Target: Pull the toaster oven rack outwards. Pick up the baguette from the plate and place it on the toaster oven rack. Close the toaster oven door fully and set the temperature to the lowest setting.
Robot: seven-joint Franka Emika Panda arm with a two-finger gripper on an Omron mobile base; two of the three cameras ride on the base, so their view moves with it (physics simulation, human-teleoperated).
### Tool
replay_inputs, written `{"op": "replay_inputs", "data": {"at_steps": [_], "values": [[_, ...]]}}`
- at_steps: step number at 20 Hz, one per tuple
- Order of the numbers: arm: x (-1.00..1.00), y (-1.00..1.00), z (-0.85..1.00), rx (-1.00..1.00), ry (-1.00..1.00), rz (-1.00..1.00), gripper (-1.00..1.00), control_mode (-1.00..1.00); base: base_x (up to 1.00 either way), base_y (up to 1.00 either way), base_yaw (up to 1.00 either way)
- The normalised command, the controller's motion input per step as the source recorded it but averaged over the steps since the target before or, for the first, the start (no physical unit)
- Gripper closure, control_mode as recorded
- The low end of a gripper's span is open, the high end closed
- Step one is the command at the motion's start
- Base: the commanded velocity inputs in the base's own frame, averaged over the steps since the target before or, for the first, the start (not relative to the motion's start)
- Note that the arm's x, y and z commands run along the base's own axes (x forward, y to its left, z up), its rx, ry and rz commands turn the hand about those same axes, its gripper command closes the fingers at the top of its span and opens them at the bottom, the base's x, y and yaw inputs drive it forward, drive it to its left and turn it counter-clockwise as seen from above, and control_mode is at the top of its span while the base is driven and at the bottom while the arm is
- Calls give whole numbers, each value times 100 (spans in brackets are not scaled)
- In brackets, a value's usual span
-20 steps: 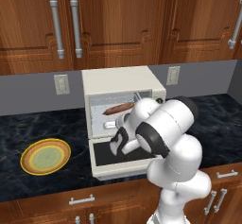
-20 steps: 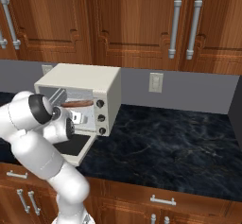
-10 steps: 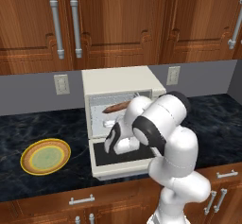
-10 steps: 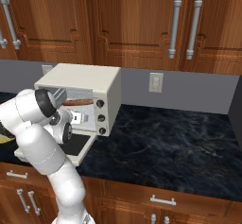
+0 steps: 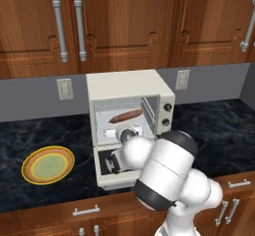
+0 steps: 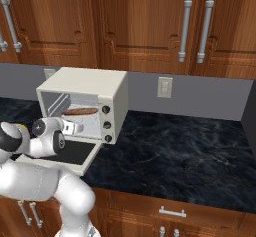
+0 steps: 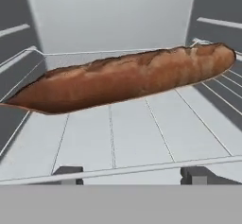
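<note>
The cream toaster oven [image 5: 124, 86] [image 6: 85, 81] stands on the counter. Its door [image 5: 105, 179] [image 6: 75, 153] is folded down flat. The reddish-brown baguette [image 5: 126, 115] [image 6: 80, 111] [image 7: 123, 79] lies slanted on the wire rack [image 7: 142, 138] inside the cavity. My gripper [image 5: 130, 133] [image 6: 76, 128] [image 7: 132, 173] hovers above the door at the oven's mouth and points in. It is open, one fingertip at each side just under the rack's front wire, and holds nothing. The yellow-rimmed plate [image 5: 26, 166] sits bare to the oven's left.
Three round knobs [image 5: 167, 108] [image 6: 106, 110] run down the oven's right side. Wooden wall cabinets [image 5: 124, 21] hang overhead. Outlets [image 5: 64, 88] [image 6: 164, 87] sit on the grey backsplash. Dark marble counter [image 6: 175, 151] stretches right of the oven.
My elbow has swung lower and nearer the cameras while the hand stays at the oven's mouth. The baguette has shifted slightly toward the oven's mouth; the door has not moved.
</note>
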Motion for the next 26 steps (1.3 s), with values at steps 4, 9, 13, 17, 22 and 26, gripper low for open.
{"op": "replay_inputs", "data": {"at_steps": [4, 9, 13, 17, 22, 26], "values": [[-85, -13, 86, 7, 0, 1, -100, -100, 0, 0, 0], [-71, -16, 96, 7, 0, 1, -100, -100, 0, 0, 0], [-44, -16, 92, 5, 0, 1, -100, -100, 0, 0, 0], [-51, -17, 59, 6, 0, 0, -100, -100, 0, 0, 0], [-76, -29, 35, 19, 4, 0, -100, -100, 0, 0, 0], [-79, -52, 31, 27, 4, 1, -100, -100, 0, 0, 0]]}}
